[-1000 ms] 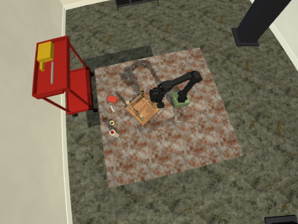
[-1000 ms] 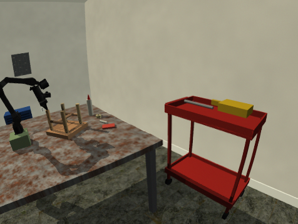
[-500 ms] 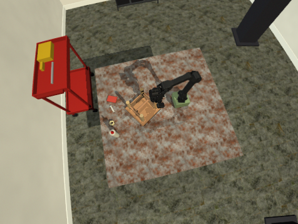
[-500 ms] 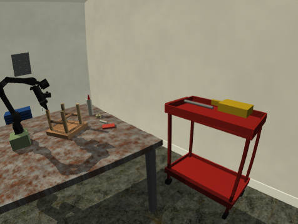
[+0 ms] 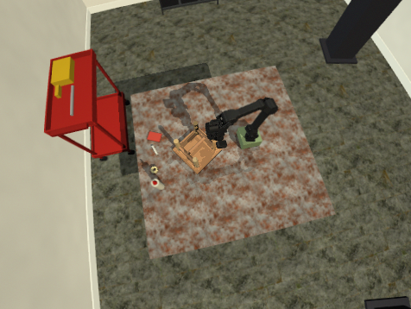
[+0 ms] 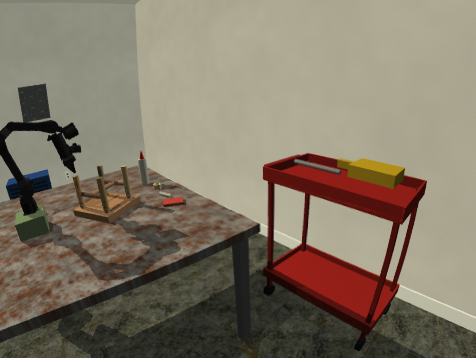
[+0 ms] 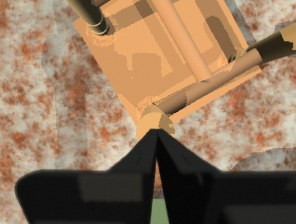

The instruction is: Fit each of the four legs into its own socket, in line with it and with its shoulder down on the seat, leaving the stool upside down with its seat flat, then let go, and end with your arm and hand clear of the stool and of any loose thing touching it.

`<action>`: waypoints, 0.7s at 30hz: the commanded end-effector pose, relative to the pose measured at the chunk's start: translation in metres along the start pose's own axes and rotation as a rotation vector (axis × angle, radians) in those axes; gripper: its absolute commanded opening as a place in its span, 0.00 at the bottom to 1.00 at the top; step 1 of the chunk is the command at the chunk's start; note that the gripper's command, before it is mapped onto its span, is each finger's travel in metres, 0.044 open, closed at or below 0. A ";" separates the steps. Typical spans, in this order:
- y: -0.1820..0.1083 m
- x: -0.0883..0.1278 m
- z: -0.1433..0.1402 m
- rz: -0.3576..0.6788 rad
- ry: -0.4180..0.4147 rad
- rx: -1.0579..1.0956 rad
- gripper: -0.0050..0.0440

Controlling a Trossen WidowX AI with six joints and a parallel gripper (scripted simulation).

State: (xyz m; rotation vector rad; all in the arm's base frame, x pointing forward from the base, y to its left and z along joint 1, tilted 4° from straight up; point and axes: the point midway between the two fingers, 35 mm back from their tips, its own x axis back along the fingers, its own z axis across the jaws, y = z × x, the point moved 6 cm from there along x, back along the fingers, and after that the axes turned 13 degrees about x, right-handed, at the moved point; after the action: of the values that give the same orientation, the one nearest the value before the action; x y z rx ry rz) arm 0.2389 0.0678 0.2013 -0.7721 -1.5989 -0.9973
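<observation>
You have your pincer (image 6: 73, 170) (image 7: 156, 134) pressed together, tips pointing down at the top of one leg (image 6: 76, 186) (image 7: 152, 124); whether they touch it, you cannot tell. And there's the stool seat (image 5: 199, 160) (image 6: 108, 214) (image 7: 112, 70), upside down and flat on the table (image 5: 242, 203) (image 6: 200, 220), all four legs standing up from it! In the exterior view it sits right of your green base block (image 6: 32, 225) (image 5: 255, 143), set in from the table's near edge. Farther right, near the seat, lies a red block (image 5: 154, 136) (image 6: 173, 201), with a white stick (image 5: 154, 149) (image 6: 165, 194) beyond it, and the white bottle (image 5: 158, 185) (image 6: 144, 172) stands at the far side. Past the table's right edge, across a floor gap, stands the red cart (image 5: 69, 129) (image 6: 345, 206), well apart from your arm (image 5: 246, 111) (image 6: 32, 126).

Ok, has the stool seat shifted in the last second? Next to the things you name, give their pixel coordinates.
No. The stool seat (image 5: 205, 160) (image 6: 95, 213) (image 7: 117, 82) sits in the same spot relative to the arm's green base (image 5: 245, 144) (image 6: 32, 228) (image 7: 159, 212) in the top view, with no visible slide or turn.
</observation>
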 end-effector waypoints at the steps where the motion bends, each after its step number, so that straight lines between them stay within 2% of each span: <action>1: 0.002 0.008 0.000 -0.010 -0.004 -0.003 0.10; 8: 0.003 0.014 0.000 -0.016 -0.004 -0.003 0.10; 10: 0.006 0.010 0.000 -0.009 -0.002 0.003 0.10; 13: 0.027 0.010 0.003 -0.009 -0.006 0.013 0.10; 19: 0.095 0.004 0.019 -0.001 0.010 0.086 0.10; 21: 0.095 0.004 0.019 -0.001 0.010 0.086 0.10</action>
State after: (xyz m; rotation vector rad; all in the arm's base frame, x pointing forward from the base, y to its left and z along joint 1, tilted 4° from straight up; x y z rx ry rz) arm 0.3038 0.1190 0.2243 -0.7127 -1.6256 -0.9508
